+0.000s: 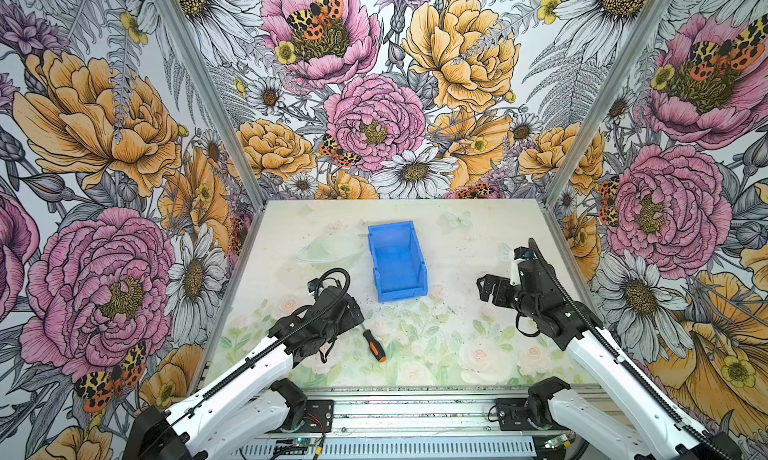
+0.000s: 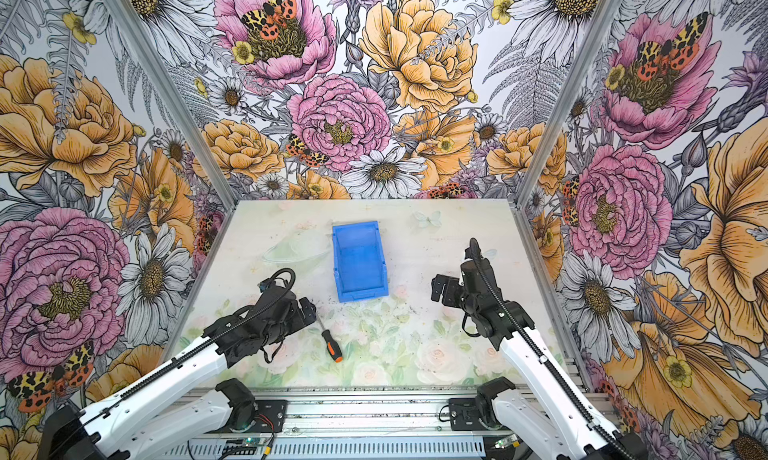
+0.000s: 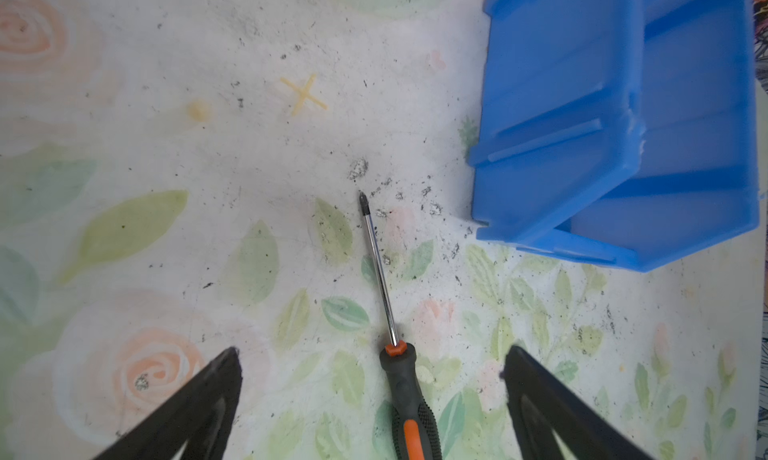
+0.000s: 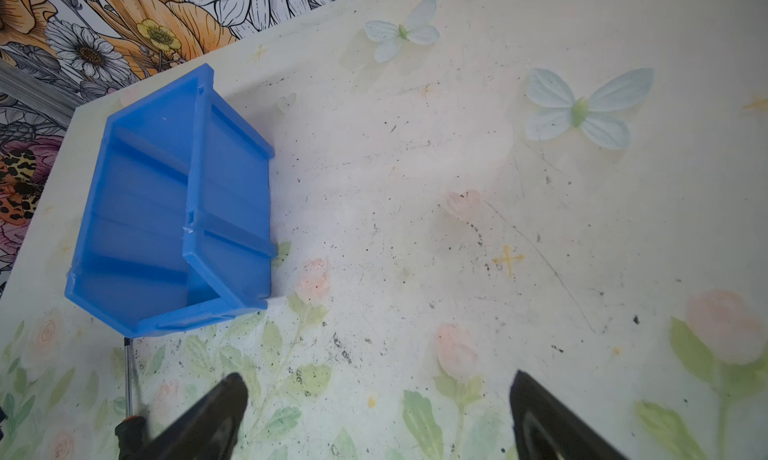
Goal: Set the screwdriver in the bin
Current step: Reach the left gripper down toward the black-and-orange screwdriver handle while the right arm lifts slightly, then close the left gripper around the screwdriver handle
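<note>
The left gripper (image 3: pixel 372 352) is wide open and holds nothing, with one finger on each side of the screwdriver (image 3: pixel 385 308); the screwdriver lies flat on the table (image 3: pixel 208 188), near the low front corner of the bin (image 3: pixel 582 104), not inside it; I think the gripper should go down, to the right and toward the front, and pinch the fat end, not the thin end; there are no words to read anywhere.
</note>
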Controlling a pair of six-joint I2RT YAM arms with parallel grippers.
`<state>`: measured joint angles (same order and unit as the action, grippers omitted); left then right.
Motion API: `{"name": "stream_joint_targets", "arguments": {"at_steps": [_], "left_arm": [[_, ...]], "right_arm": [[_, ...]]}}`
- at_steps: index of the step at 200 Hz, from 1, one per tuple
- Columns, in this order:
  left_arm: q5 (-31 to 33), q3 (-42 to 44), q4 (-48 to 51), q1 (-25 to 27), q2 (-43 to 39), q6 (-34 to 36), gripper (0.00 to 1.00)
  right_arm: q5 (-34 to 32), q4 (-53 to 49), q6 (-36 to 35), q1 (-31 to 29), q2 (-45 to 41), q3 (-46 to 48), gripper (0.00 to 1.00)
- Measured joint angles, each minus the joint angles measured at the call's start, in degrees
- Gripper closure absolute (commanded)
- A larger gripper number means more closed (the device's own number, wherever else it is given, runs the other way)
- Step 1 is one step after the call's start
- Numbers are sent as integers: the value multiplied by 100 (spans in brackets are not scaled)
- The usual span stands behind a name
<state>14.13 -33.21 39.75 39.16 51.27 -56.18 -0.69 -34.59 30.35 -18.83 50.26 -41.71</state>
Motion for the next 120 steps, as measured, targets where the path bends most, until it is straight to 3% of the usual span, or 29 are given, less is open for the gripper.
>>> {"name": "stream_joint_targets", "arguments": {"at_steps": [120], "left_arm": [[490,17,15,1488,1196,-1392,1]], "right_arm": [[103,-96,-153,-2,-142,258,0]]}}
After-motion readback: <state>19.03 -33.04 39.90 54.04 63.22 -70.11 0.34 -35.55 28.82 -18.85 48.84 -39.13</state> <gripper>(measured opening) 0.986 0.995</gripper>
